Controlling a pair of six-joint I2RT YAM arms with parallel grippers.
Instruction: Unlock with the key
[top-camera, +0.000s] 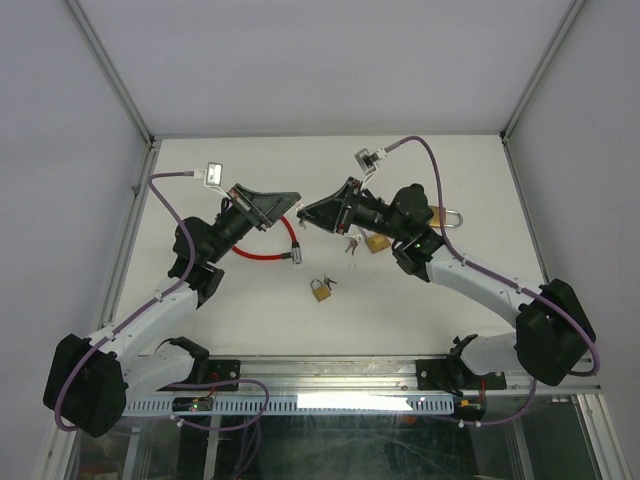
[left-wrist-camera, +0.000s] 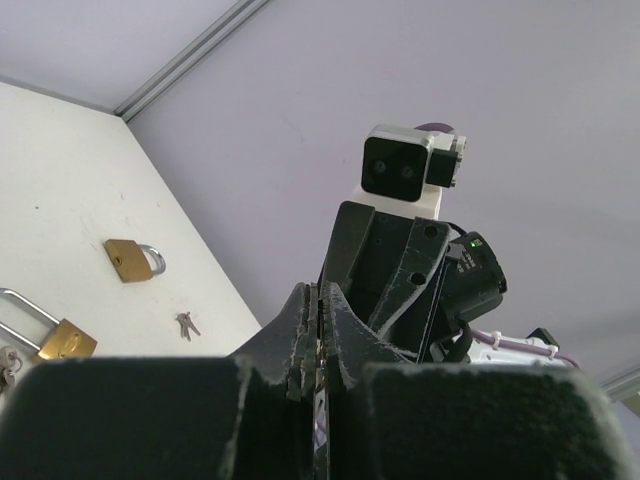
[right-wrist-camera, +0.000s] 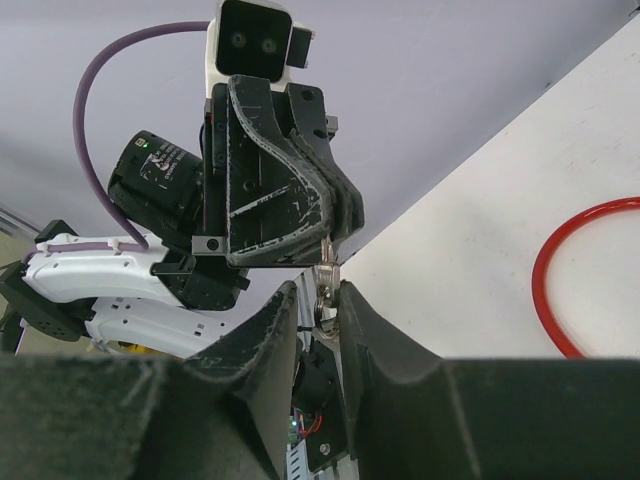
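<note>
My left gripper (top-camera: 296, 200) is raised above the table and shut on a small silver key (right-wrist-camera: 325, 278), which hangs from its tips on a ring. In the left wrist view its fingers (left-wrist-camera: 300, 320) are pressed together on a thin strip of metal (left-wrist-camera: 326, 345). My right gripper (top-camera: 306, 212) meets it tip to tip. Its jaws stand apart around the key, and the key touches the right finger (right-wrist-camera: 352, 305). A red cable lock (top-camera: 265, 252) lies on the table below the left gripper.
A small brass padlock (top-camera: 321, 290) with keys lies at the table's middle. A second brass padlock (top-camera: 377, 241), a loose key bunch (top-camera: 350, 243) and a long-shackle padlock (top-camera: 450, 215) lie under the right arm. Metal frame posts (top-camera: 112, 85) stand at the corners.
</note>
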